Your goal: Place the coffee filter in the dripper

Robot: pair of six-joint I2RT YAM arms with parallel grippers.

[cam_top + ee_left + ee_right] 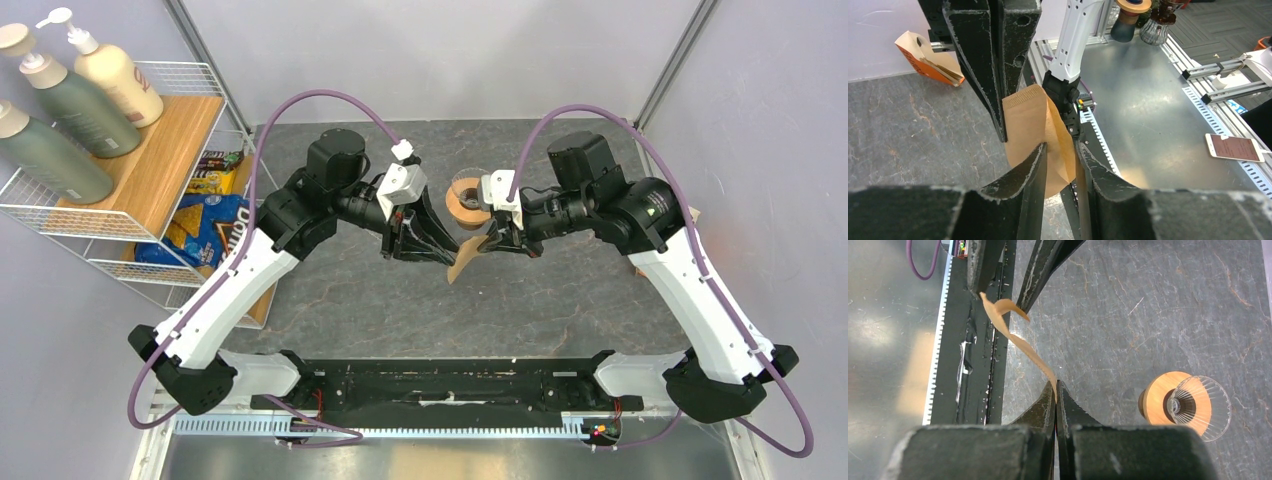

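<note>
The coffee filter point(462, 262), a thin tan paper, hangs in the air between my two grippers above the middle of the table. My right gripper point(495, 243) is shut on its upper edge, which shows clearly in the right wrist view point(1055, 386). My left gripper point(425, 245) is open, with its fingertips either side of the filter's point(1030, 117) lower end, where the paper point(1013, 337) curls open slightly. The left gripper's own view point(1060, 149) shows the gap. The dripper point(466, 200), a clear ribbed glass cone point(1198, 407) with a light-wood ring, stands on the table just behind the grippers.
A wire shelf point(60, 215) with pump bottles and snack bags point(205, 230) stands at the left. A bundle of brown papers in an orange pack point(928, 62) lies by the right wall. A black rail point(983, 370) runs along the near table edge.
</note>
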